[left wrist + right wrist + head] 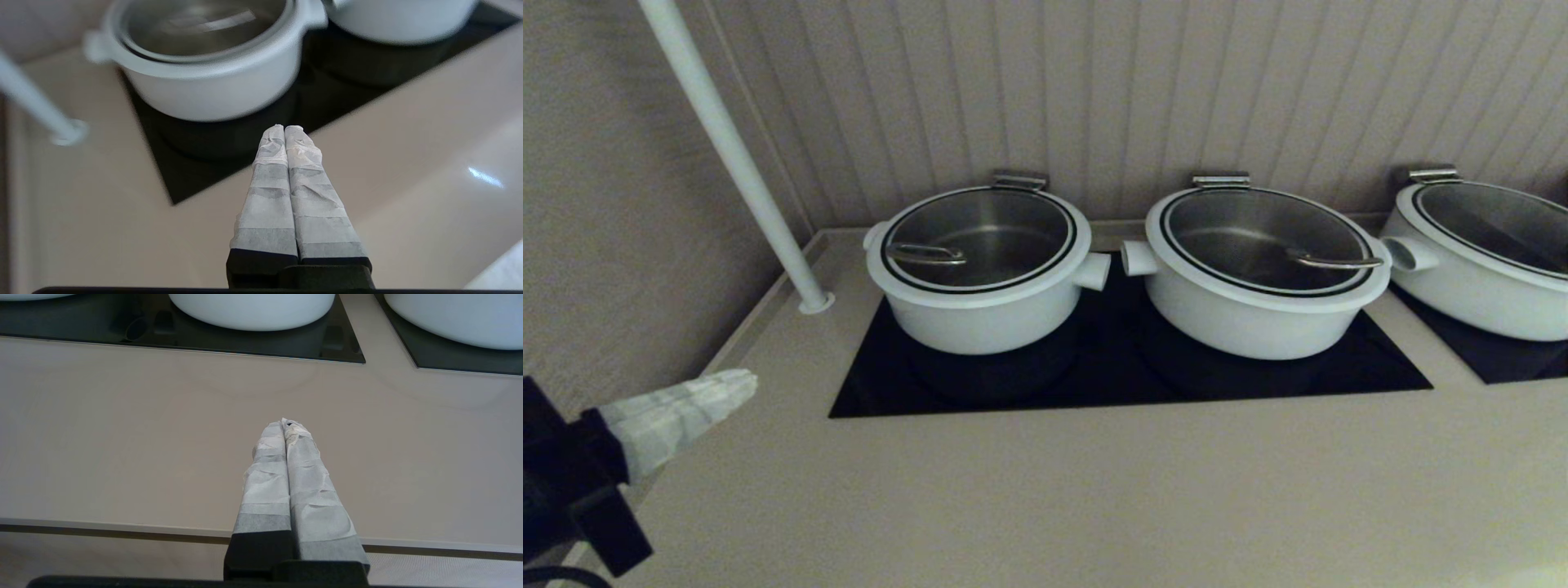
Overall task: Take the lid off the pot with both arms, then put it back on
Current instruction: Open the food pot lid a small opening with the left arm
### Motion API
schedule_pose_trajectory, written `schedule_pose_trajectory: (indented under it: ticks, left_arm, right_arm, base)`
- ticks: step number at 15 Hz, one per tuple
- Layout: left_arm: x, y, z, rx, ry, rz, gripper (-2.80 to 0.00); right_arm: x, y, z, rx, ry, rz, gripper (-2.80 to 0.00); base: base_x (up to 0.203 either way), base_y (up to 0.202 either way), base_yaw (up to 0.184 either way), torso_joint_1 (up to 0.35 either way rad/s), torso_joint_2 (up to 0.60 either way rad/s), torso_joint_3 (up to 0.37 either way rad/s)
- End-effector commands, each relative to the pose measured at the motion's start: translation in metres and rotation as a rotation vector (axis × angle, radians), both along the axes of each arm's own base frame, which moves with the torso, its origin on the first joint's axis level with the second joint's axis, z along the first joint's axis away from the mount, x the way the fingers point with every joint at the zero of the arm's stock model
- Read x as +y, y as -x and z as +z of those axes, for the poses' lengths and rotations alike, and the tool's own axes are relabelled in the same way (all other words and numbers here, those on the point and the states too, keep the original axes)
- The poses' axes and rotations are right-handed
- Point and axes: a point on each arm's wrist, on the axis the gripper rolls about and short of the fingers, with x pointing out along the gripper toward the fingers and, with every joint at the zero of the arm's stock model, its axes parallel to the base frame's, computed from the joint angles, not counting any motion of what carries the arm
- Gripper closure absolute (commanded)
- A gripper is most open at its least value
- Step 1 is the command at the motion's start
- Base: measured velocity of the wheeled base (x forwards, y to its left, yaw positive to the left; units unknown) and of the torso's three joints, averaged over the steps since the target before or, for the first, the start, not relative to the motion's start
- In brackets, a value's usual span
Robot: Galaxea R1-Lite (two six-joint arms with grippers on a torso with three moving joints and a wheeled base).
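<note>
Three white pots stand on black cooktops along the back wall. The left pot [980, 306] carries a glass lid [978, 235] with a metal handle [925, 254]. The middle pot [1258, 310] carries a like lid [1262, 241] with its handle [1335, 262]. The lids sit on their pots. My left gripper [743, 380] is shut and empty over the counter at the near left, well short of the left pot [204, 77]; it also shows in the left wrist view [284, 128]. My right gripper [284, 424] is shut and empty above the counter's front part, out of the head view.
A third pot [1478, 269] stands at the far right on its own cooktop [1519, 359]. A white pole [735, 163] rises from the counter at the back left. The beige counter [1094, 490] stretches in front of the cooktop [1127, 384]. Its front edge [122, 526] shows in the right wrist view.
</note>
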Motion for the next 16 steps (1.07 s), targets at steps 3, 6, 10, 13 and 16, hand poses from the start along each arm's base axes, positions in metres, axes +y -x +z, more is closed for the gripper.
schedule_pose_trajectory:
  ticks: [3,6,10,13,16]
  left_arm:
    - [-0.017,-0.036,-0.012,0.07,-0.028,-0.02,0.0]
    - [-0.025,-0.058,-0.019,0.079,-0.035,-0.02,0.0]
    - [-0.033,-0.077,-0.029,0.106,-0.043,-0.019,0.0]
    - [-0.039,-0.091,-0.029,0.104,-0.043,-0.019,0.0]
    - [-0.044,-0.105,-0.028,0.111,-0.044,-0.018,0.0]
  right_arm:
    - [0.0,0.0,0.0,0.001,0.001,0.001,0.0]
    - [0.0,0.0,0.0,0.001,0.002,0.001,0.0]
    - [0.0,0.0,0.0,0.001,0.004,0.001,0.0]
    - [0.0,0.0,0.0,0.001,0.004,0.001,0.0]
    - [0.0,0.0,0.0,0.001,0.004,0.001,0.0]
  base:
    - [0.0,0.0,0.0,0.0,0.0,0.0]
    - [0.0,0.0,0.0,0.0,0.0,0.0]
    - [0.0,0.0,0.0,0.0,0.0,0.0]
    - [0.0,0.0,0.0,0.0,0.0,0.0]
    - [0.0,0.0,0.0,0.0,0.0,0.0]
